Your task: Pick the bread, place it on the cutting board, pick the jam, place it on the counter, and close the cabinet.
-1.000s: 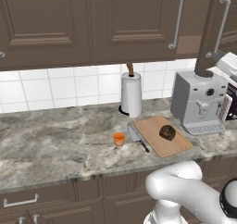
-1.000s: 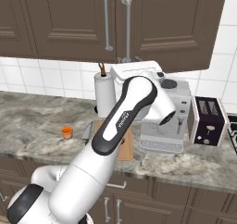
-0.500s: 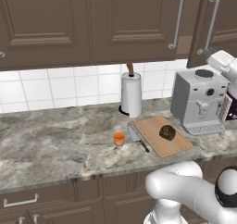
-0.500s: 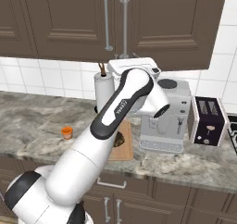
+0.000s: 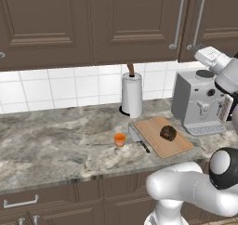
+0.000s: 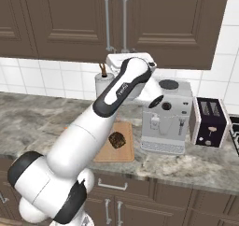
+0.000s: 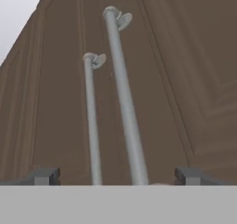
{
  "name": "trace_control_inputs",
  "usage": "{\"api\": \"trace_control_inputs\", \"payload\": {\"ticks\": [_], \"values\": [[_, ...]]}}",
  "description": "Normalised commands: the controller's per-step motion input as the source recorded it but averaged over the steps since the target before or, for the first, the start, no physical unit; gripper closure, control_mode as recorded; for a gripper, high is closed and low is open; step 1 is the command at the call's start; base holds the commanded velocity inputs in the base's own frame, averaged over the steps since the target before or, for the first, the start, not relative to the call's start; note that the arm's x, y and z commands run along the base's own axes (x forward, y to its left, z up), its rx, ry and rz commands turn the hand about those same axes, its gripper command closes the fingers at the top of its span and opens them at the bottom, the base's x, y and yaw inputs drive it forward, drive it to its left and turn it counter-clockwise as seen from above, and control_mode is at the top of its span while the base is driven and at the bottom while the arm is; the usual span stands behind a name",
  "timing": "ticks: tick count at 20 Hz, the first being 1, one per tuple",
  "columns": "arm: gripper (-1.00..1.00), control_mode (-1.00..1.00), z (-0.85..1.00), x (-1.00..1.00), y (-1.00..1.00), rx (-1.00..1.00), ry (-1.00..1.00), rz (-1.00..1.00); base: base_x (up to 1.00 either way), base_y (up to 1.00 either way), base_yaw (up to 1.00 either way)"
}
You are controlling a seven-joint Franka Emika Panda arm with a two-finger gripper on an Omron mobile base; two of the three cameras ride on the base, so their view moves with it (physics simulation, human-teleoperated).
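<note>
The dark brown cabinet has its right door still slightly ajar; its two silver bar handles run up the hand view. My gripper is open, fingertips wide apart, holding nothing, just below and in front of the handles. The same gripper sits by the lower end of the right handle, and the gripper shows under the handles from the right base. The dark lumpy bread lies on the wooden cutting board. The small orange jam stands on the marbled counter, left of the board.
A white paper-towel holder stands behind the board. A knife lies along the board's left edge. A grey coffee machine is to the right, and a dark toaster beyond it. The white tiled wall runs behind the counter.
The right cabinet door, ajar a second ago, has swung nearly shut. My hand has moved left and in toward the handles with it.
</note>
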Motion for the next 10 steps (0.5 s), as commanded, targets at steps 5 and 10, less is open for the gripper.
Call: {"api": "trace_control_inputs", "payload": {"ticks": [5, 10], "values": [[-1.00, -1.00, 0.00, 0.48, 0.13, 0.00, 0.00, 0.00, 0.00, 0.00, 0.00], [-1.00, -1.00, 0.00, 0.38, 0.05, 0.00, 0.00, 0.00, 0.00, 0.00, 0.00]]}}
